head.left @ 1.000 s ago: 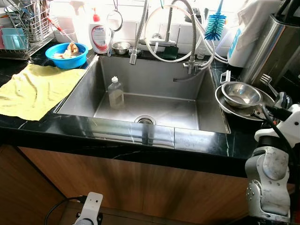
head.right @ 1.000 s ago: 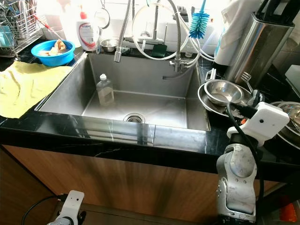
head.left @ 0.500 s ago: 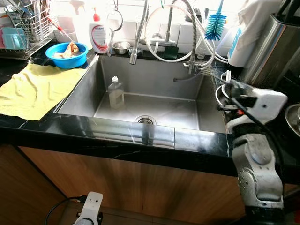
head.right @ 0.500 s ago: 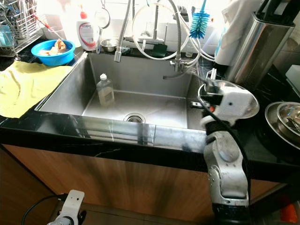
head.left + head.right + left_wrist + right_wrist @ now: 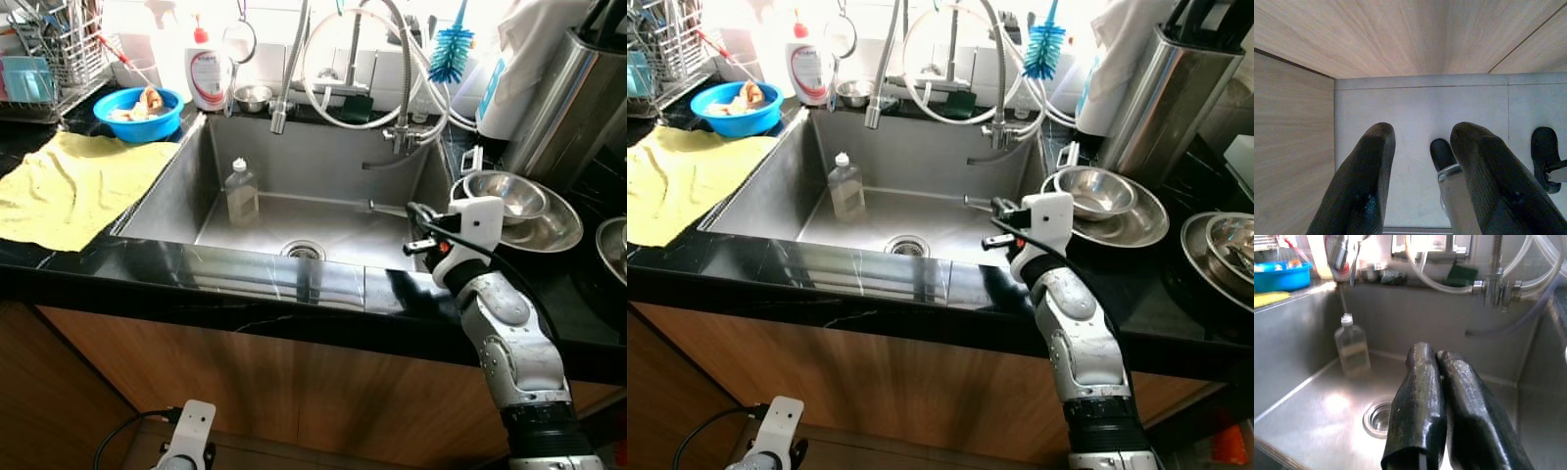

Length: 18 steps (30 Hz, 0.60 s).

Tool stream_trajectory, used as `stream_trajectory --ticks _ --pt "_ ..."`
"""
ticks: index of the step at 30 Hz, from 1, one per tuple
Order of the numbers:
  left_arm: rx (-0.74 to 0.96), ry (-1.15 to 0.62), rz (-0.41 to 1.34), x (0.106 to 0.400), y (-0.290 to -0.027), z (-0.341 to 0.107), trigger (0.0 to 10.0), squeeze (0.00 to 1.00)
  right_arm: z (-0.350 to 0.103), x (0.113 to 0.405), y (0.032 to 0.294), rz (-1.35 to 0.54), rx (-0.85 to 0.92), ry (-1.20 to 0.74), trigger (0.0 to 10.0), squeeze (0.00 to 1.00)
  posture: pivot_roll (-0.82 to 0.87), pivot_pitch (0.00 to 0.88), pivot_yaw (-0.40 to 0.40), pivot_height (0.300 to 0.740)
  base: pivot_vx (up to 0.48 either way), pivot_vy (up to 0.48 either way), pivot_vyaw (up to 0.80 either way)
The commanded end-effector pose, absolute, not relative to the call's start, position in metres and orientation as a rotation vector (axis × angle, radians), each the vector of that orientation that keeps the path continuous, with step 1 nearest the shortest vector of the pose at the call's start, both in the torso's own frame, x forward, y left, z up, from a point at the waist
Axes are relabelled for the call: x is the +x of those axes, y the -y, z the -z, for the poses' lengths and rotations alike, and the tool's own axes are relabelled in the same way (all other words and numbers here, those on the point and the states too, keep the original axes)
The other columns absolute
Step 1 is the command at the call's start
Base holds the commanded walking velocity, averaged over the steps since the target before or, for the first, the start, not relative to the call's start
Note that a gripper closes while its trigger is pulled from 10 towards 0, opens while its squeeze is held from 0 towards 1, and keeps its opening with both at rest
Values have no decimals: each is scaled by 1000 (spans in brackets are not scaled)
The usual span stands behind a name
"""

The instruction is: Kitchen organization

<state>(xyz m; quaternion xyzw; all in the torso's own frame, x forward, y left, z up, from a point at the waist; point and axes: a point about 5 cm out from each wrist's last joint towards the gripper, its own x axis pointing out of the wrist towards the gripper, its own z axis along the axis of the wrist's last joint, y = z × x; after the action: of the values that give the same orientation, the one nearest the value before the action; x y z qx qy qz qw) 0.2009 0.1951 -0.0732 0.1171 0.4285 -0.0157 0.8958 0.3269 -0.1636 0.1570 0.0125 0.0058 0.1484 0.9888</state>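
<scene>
Right gripper (image 5: 1436, 363) closed over sink (image 5: 323, 157); bottle (image 5: 1353, 346) beyond.

The black stone table (image 5: 245, 279) holds a steel sink (image 5: 323, 230), and the right hand (image 5: 397, 211) reaches over the sink's right rim. Just behind the hand, on the table, sits a stack of steel bowls (image 5: 514, 206). Far across the sink from the hand lie a yellow cloth (image 5: 73, 186) and a blue bowl (image 5: 139, 115).
</scene>
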Motion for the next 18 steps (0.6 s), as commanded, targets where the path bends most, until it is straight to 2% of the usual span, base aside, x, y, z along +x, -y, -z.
stream_trajectory --ticks 1,7,18 --pt "252 -902 38 197 -195 75 10000 0 -148 332 170 -275 16 -47 10000 0 -128 0 -49 740 0 0 0" --pt "251 -903 42 197 -195 76 10000 0 -138 338 181 -214 33 -77 10000 0 -124 0 -49 740 0 0 0" --pt "248 -902 41 197 -194 76 10000 0 -138 343 179 -216 37 -52 10000 0 -120 0 -53 740 0 0 0"
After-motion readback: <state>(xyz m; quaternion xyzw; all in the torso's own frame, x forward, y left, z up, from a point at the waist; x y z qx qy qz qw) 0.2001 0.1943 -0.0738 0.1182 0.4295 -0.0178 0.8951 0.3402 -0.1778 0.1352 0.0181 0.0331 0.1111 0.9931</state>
